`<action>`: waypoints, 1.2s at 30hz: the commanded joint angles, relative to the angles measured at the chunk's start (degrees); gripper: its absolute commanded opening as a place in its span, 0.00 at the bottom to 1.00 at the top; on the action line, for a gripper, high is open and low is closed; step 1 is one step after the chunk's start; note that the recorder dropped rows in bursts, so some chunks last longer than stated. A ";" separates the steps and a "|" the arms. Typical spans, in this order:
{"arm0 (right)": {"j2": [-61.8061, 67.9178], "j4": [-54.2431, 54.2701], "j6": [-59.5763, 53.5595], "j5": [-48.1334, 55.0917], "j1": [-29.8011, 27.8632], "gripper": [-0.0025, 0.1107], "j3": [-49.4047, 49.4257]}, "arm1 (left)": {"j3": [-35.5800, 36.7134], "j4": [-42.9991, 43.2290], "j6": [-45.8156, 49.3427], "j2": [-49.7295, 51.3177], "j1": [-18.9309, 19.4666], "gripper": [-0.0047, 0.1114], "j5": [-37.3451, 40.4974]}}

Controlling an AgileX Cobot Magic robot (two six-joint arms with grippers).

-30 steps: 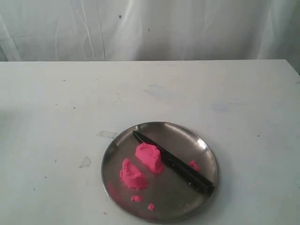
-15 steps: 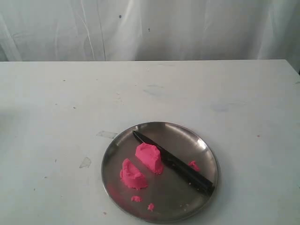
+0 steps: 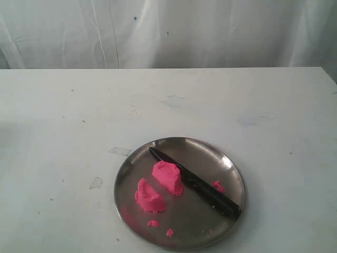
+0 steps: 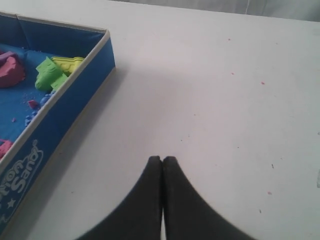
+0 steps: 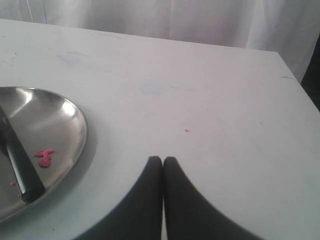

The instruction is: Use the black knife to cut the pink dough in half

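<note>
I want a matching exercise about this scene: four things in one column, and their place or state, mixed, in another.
1 pink dough
2 black knife
3 steel plate
4 blue box

A only in the left wrist view
B cut in two halves
C round, carries two others
D lying flat, not held

Pairs: 1-B, 2-D, 3-C, 4-A

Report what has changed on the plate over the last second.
Nothing has visibly changed. The pink dough lies as before in two halves on the steel plate. The black knife rests in the same place beside the farther half, its tip towards the plate's far left rim.
</note>
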 commanded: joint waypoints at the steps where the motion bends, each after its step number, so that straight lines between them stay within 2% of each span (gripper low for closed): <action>1: -0.36 0.00 -0.64 -0.65 -0.27 0.02 0.27 | 0.27 0.06 0.16 -2.35 10.26 0.04 -0.46; 3: -0.36 0.00 -0.64 -0.65 -0.27 0.02 0.27 | 0.27 0.42 0.16 -3.24 15.57 0.04 -0.33; 6: -0.36 0.00 -0.64 -0.65 -0.27 0.02 0.27 | 0.27 0.55 0.30 -3.46 19.38 0.04 0.34; 8: -0.36 0.00 -0.64 -0.65 -0.27 0.02 0.27 | 0.27 0.55 0.30 -3.46 20.62 0.04 0.34; 12: -0.36 0.00 -0.64 -0.65 -0.27 0.02 0.27 | 0.27 0.55 0.30 -3.46 20.87 0.04 0.34; 17: -0.36 0.00 -0.64 -0.65 -0.27 0.02 0.27 | 5.74 -1.41 0.44 -5.63 20.76 0.04 -3.45; 19: -0.36 0.00 -0.64 -0.65 -0.27 0.02 0.27 | 9.43 -6.60 0.56 -7.61 20.76 0.04 -4.86; 20: -0.36 0.00 -0.64 -0.65 -0.27 0.02 0.27 | 13.89 -15.92 0.56 -9.63 20.76 0.04 -6.89; 22: -0.36 0.00 -0.64 -0.65 -0.27 0.02 0.27 | 20.31 -26.55 0.42 -9.63 20.63 0.04 -10.51; 24: -0.36 0.00 -0.64 -0.65 -0.27 0.02 0.27 | 24.95 -25.87 -1.17 -9.63 19.88 0.04 -11.88; 25: -0.36 0.00 -0.64 -0.65 -0.27 0.02 0.27 | 25.70 -25.18 0.68 -9.63 19.35 0.04 -12.76; 26: -0.36 0.00 -0.64 -0.65 -0.27 0.02 0.27 | 25.70 -22.04 11.43 -9.63 17.93 0.04 -13.08; 27: -0.36 0.00 -0.37 -0.65 -0.27 0.02 0.27 | 26.03 -23.17 14.31 -9.63 17.02 0.04 -14.09; 29: -0.36 0.00 -0.37 -0.65 -0.27 0.02 0.27 | 26.88 -22.63 26.97 -9.63 12.36 0.04 -21.14; 32: -0.36 0.00 -0.25 -0.65 -0.27 0.02 0.27 | 26.88 -20.95 44.99 -9.63 7.88 0.04 -22.84; 34: -0.36 0.00 -0.25 -0.65 -0.27 0.02 0.27 | 26.88 -21.05 47.73 -9.63 7.69 0.04 -22.90; 36: -0.36 0.00 -0.25 -0.65 -0.27 0.02 0.27 | 26.88 -22.53 43.93 -9.63 7.69 0.04 -23.03</action>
